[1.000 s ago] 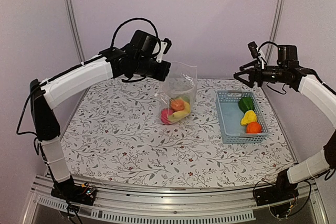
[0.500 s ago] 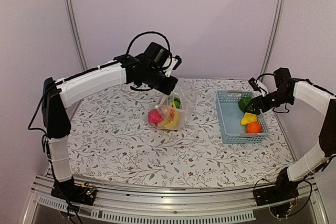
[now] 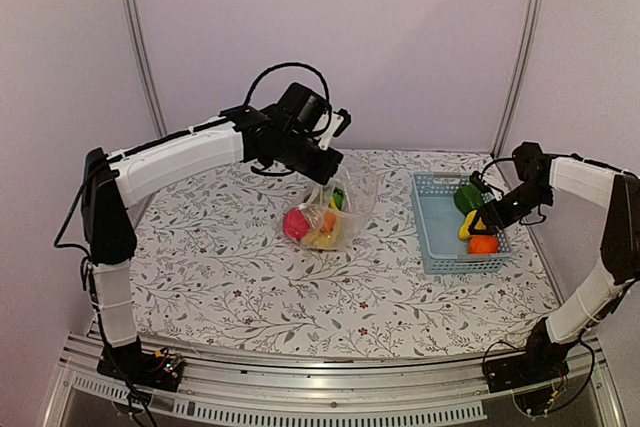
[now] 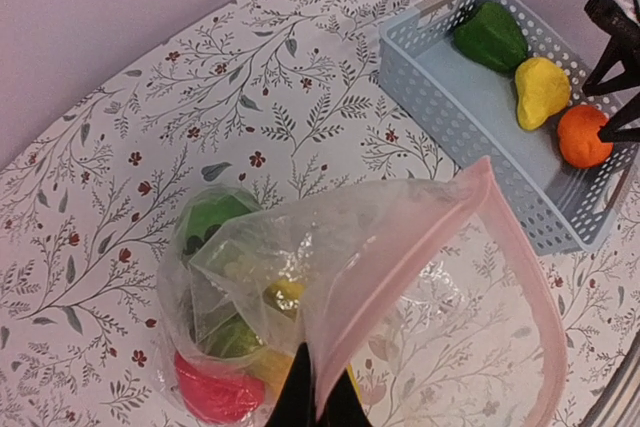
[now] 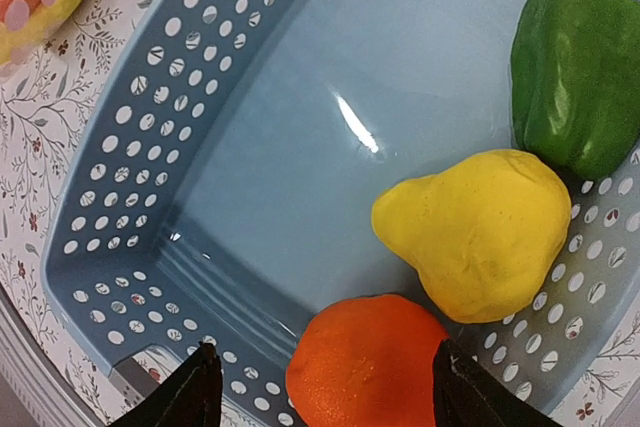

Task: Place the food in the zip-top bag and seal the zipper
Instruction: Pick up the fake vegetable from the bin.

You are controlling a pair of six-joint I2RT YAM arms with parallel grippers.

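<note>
My left gripper (image 3: 326, 173) is shut on the pink zipper (image 4: 400, 277) strip of the clear zip-top bag (image 3: 335, 209), holding its mouth up and open over the table. Inside the bag lie food pieces: a red one (image 4: 215, 392), a green one (image 4: 210, 222) and yellow ones (image 3: 322, 237). In the light-blue basket (image 5: 300, 147) sit a green pepper (image 5: 580, 77), a yellow pear (image 5: 480, 237) and an orange (image 5: 365, 367). My right gripper (image 5: 325, 377) is open, low in the basket, with its fingers on either side of the orange.
The basket (image 3: 438, 227) stands at the table's right side, a little right of the bag. Metal frame posts (image 3: 135, 37) rise at the back corners. The flowered tablecloth (image 3: 250, 287) covers the whole surface.
The left arm lowered the bag onto the table and now holds still. The right arm came down from above the basket to the orange, its fingers narrowing a little.
</note>
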